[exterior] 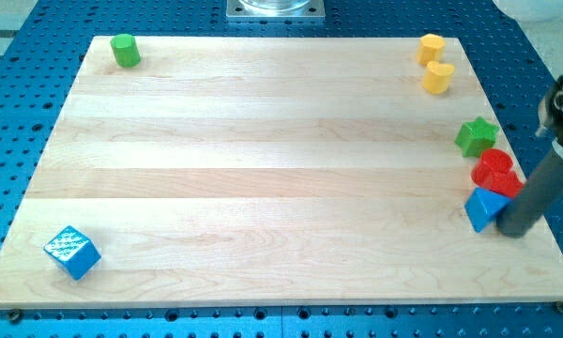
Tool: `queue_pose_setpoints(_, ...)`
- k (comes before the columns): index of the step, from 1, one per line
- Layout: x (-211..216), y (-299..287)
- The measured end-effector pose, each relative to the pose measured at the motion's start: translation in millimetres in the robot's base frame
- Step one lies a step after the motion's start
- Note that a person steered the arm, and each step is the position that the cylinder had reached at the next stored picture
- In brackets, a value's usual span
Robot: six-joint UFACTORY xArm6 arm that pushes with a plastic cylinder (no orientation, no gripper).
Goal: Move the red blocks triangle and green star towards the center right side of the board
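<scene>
My tip (516, 230) rests just right of the blue block (483, 208), which touches the red blocks (496, 173). The green star (475, 137) sits just above them, near the worktop (263, 169) edge, probably clustered from pushing. There's no pincer.

Looks like a robotics lab bench: pale wooden board (263, 169) laid on a blue perforated metal table (19, 94), grid of mounting holes all over, grey metal mounting plate (275, 8) at the view's top.
</scene>
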State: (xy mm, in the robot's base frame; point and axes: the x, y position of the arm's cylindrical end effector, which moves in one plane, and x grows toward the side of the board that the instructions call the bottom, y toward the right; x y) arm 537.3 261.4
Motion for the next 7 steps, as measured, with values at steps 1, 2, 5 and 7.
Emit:
queue_pose_setpoints(1, -21, 3)
queue_pose_setpoints(2, -21, 3)
queue_pose_setpoints(5, 72, 3)
queue_pose_setpoints(7, 80, -6)
